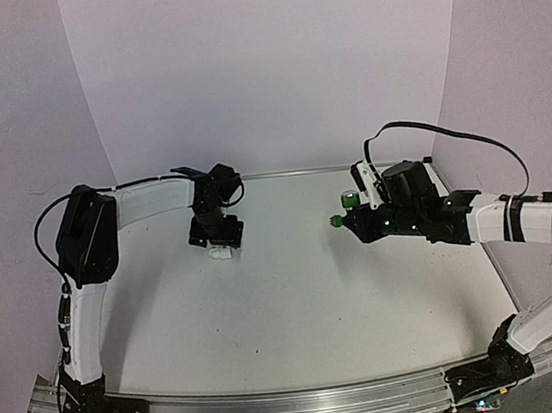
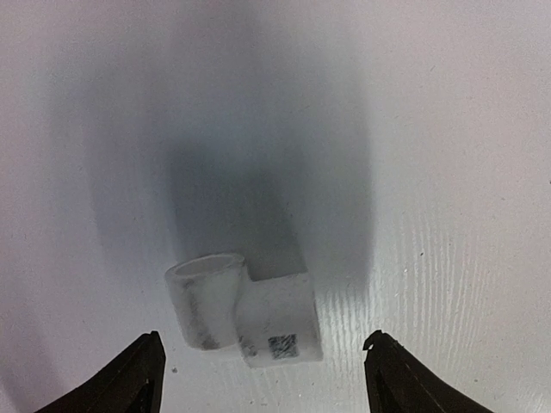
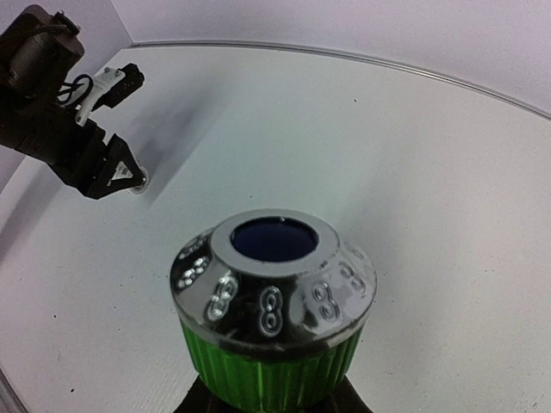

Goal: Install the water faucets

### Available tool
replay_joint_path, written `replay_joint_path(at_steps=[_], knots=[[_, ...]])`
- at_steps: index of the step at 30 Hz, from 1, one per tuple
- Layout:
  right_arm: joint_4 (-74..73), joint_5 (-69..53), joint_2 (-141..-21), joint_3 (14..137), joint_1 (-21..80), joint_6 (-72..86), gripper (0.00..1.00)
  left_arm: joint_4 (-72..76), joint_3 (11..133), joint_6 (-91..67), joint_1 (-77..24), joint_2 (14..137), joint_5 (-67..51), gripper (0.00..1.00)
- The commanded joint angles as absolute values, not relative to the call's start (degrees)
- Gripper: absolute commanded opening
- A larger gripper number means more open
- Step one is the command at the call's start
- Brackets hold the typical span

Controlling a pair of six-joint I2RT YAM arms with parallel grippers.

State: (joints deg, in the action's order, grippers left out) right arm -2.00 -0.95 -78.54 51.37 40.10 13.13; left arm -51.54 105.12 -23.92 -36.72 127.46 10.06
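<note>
The white pipe fitting (image 2: 245,314) lies on the table (image 2: 430,129), an elbow with one round open end and a small dark label. My left gripper (image 2: 263,383) is open just above it, its black fingertips (image 2: 129,379) to either side and touching nothing. In the top view the left gripper (image 1: 216,236) points down over the fitting (image 1: 222,254) at the back left. My right gripper (image 1: 346,221) is shut on the green tap (image 1: 335,221) and holds it above the table. The tap's ribbed green knob with a chrome cap (image 3: 274,301) stands at the lower middle of the right wrist view and partly hides the jaws.
White walls close the table at the back and sides, with a metal rim (image 1: 282,174) along the far edge. The left arm's black wrist (image 3: 60,112) shows at the upper left of the right wrist view. An aluminium rail (image 1: 300,405) runs along the near edge.
</note>
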Motion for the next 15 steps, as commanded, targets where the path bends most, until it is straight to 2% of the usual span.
replay_joint_path(at_steps=[1, 4, 15], knots=[[-1.93, 0.29, -79.04, 54.75, 39.99, 11.53, 0.0, -40.74, 96.35, -29.2, -30.36, 115.8, -1.79, 0.79], [-2.03, -1.89, -79.5, 54.64, 40.03, 11.47, 0.03, -36.11, 92.15, -31.62, -27.84, 113.29, -5.14, 0.78], [-1.91, -3.15, -77.64, 54.02, 40.04, 10.46, 0.0, -37.39, 97.83, -33.21, -28.12, 121.75, -4.72, 0.68]])
